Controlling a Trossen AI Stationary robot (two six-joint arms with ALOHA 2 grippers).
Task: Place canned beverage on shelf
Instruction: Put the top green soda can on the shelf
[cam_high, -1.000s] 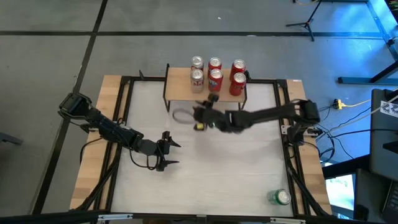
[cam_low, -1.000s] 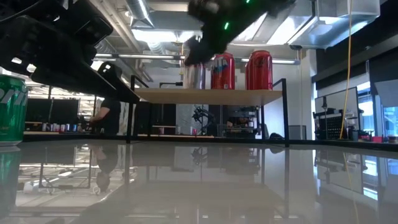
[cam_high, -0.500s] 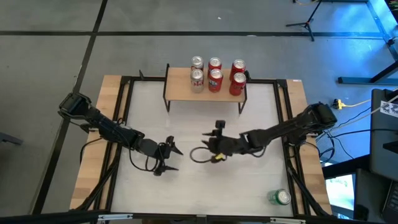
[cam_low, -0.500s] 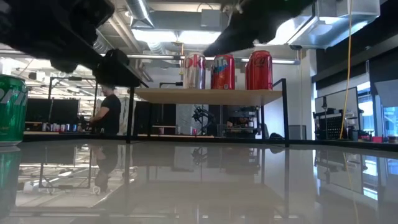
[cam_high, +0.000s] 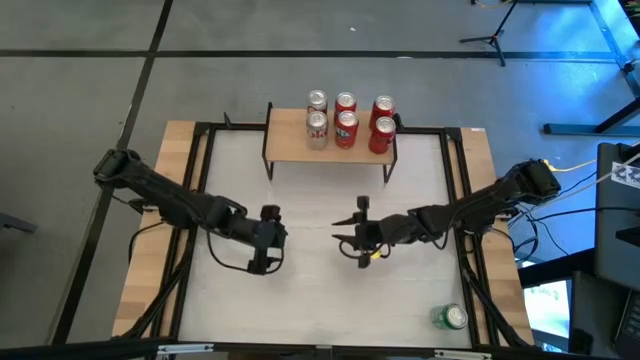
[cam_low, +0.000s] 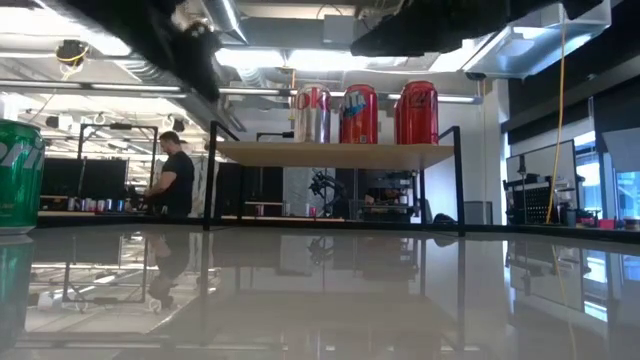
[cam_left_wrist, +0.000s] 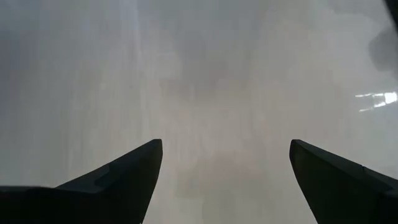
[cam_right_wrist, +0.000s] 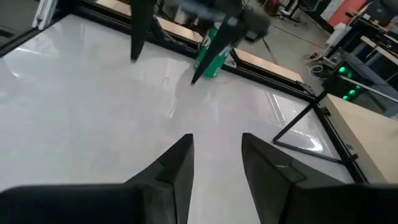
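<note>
The shelf (cam_high: 290, 145) stands at the table's far middle (cam_low: 330, 155). Several silver and red cans (cam_high: 346, 120) stand upright on its top. A green can (cam_high: 450, 317) stands at the table's near right corner. A green can (cam_low: 15, 175) also shows at the low view's left edge and, in the right wrist view, as a can (cam_right_wrist: 210, 56) beyond my left gripper (cam_right_wrist: 163, 70). My left gripper (cam_high: 268, 245) hangs open over the table's left middle, with only bare table between its fingers (cam_left_wrist: 226, 143). My right gripper (cam_high: 342, 240) faces it over the middle, narrowly open and empty (cam_right_wrist: 216, 137).
A black frame (cam_high: 200, 180) and wooden side strips (cam_high: 170, 250) border the white tabletop. There is free room on the table between the shelf and the near edge. A person (cam_low: 178, 180) stands in the room behind the table.
My right gripper has drawn back from just in front of the shelf toward the near edge, to the table's middle, and has turned to face left. My left gripper has risen and tipped to point steeply down. Neither has opened or shut.
</note>
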